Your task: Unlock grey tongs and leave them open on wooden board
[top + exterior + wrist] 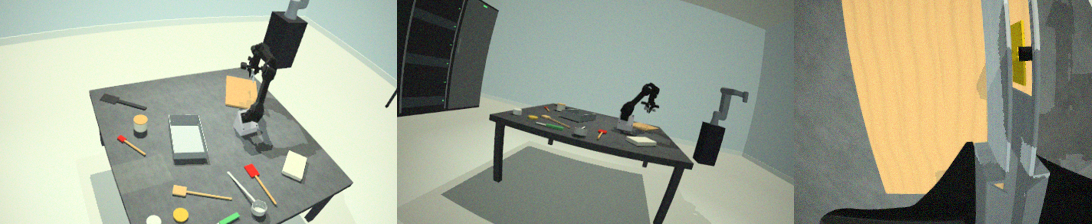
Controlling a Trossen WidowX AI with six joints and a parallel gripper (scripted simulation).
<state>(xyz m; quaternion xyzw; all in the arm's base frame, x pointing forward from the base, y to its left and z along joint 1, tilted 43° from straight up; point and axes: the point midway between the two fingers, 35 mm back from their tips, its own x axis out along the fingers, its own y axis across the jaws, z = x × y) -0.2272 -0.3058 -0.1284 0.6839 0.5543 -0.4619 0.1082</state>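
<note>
Evidently | grey tongs (253, 77) (996, 85) between the jaws (250, 70) (650, 109) | jaws pinching them | wooden board (238, 91) (645, 126) (919, 95) beneath

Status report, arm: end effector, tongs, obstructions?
Black end effector shut on grey metal tongs. Tongs held above tan wooden board. No obstruction visible between.

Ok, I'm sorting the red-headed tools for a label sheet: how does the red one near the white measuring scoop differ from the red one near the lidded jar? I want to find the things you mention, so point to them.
The spatula near the scoop (259, 208) has a larger red head (251, 170) than the one near the jar (140, 123). The scoop-side spatula's handle is also longer than the jar-side one's. Both have wooden-coloured handles.
</note>
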